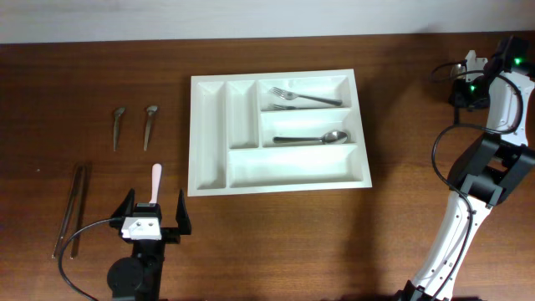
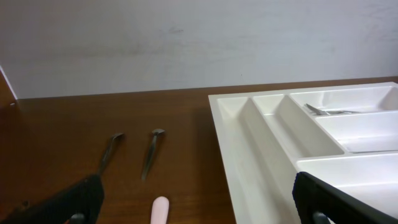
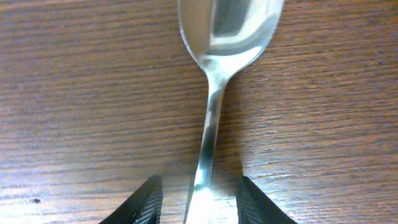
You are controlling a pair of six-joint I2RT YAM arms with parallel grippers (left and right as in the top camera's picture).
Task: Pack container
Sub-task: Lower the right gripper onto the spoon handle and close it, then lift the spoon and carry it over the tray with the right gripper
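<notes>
The white cutlery tray [image 1: 209, 134] lies at the table's middle; a fork [image 1: 305, 99] lies in its top long compartment and a spoon [image 1: 313, 138] in the middle one. It also shows in the left wrist view [image 2: 249, 143]. My left gripper [image 1: 155, 219] is open, raised at the front left, with a pink-handled utensil [image 1: 155, 180] below its fingers, also seen in the left wrist view [image 2: 160, 210]. My right gripper [image 1: 471, 84] is at the far right. In its wrist view its jaws [image 3: 198, 202] are open astride the handle of a steel spoon [image 3: 214, 93] lying on the wood, with gaps on both sides.
Two small steel spoons [image 1: 118, 125] [image 1: 150, 124] lie left of the tray, also in the left wrist view [image 2: 111, 149] [image 2: 151, 149]. A long thin pair of tongs [image 1: 71, 207] lies at the far left. Cables hang at the right arm.
</notes>
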